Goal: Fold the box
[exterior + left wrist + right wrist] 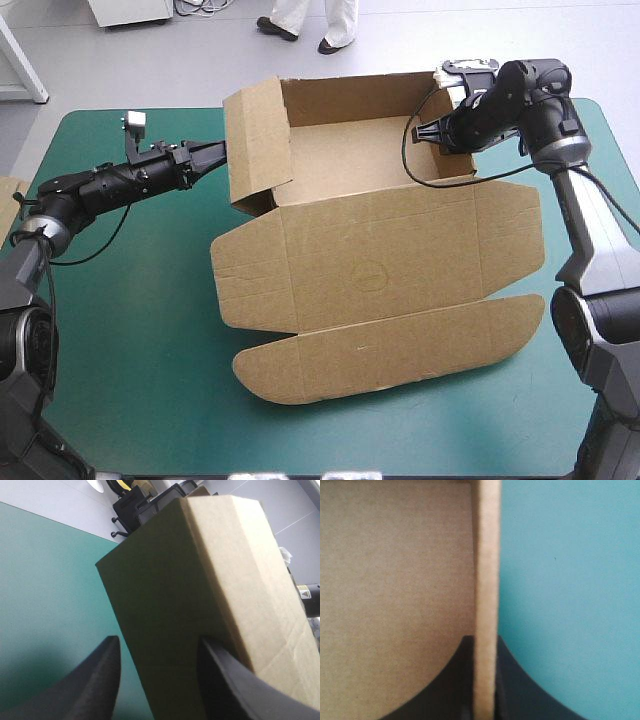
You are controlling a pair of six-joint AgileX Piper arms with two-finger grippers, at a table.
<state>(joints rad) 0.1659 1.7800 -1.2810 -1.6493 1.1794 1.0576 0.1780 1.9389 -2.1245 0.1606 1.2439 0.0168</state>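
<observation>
Teal-green cover (130, 380); wrist views: left jaws apart beside box (380, 270), right jaws clamp it.

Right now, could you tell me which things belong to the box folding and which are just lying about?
Job: the box; left gripper at its left wall; right gripper clamping its right wall.
Lying about: spare board at the table's left edge.

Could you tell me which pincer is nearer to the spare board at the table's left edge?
Left. The left pincer is at the box's left wall, toward the spare board; the right pincer grips the right wall, farther off.
</observation>
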